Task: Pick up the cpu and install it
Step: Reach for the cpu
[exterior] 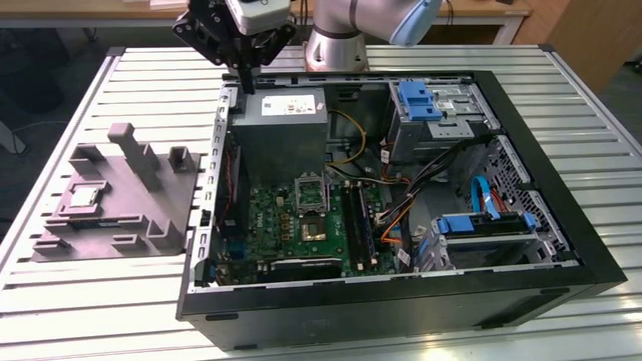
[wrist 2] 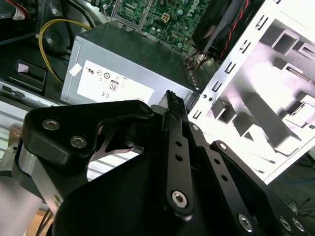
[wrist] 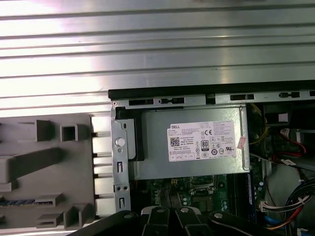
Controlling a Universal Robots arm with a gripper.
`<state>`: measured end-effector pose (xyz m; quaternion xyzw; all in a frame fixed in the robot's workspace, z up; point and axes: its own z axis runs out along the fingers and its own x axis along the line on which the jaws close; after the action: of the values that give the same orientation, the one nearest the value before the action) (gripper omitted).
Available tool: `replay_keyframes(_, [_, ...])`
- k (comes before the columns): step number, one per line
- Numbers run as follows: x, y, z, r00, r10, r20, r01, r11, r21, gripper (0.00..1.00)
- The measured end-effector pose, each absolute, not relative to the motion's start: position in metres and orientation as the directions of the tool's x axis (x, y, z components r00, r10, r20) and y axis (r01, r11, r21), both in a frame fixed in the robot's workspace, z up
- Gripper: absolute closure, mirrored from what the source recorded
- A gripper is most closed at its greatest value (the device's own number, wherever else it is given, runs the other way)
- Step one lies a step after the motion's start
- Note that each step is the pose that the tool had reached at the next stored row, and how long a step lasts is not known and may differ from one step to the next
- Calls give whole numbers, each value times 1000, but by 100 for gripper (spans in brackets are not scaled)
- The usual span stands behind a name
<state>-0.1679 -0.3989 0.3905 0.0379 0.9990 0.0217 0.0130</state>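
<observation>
The cpu (exterior: 80, 197), a small flat square chip with a silvery-grey metal top and a pale rim, lies flat in a shallow seat of a grey moulded plastic fixture (exterior: 150, 210); that fixture sits on the slatted aluminium table (exterior: 90, 301), at the exterior view's left, just beside the open black computer case (exterior: 401, 301) and outside it. Being square, the chip shows no long axis; its edges seem to run in line with the fixture's own.

The black hand (exterior: 246, 81) of the single arm hangs over the case's far corner on the exterior view's left, tips pointing down at the edge of the big grey power-supply box with a white label (exterior: 286, 128); its fingers (wrist 2: 174, 142) look pressed together in the second wrist view, with nothing pinched between them; it touches nothing that I can see.

From the hand, the chip lies away to the exterior view's left and nearer the camera, well apart, across the case wall; the dark metal-framed socket (exterior: 311, 193) on the green motherboard (exterior: 286, 226) lies the other way, inside the case, nearer than the grey box; so chip and socket sit on opposite sides of that wall. By my judgement the task has not got under way; the chip is untouched.
</observation>
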Motion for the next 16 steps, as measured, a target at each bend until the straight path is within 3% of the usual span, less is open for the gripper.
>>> replay_keyframes(16, [-173, -399, 390, -997, 76, -24, 75, 996, 44, 89])
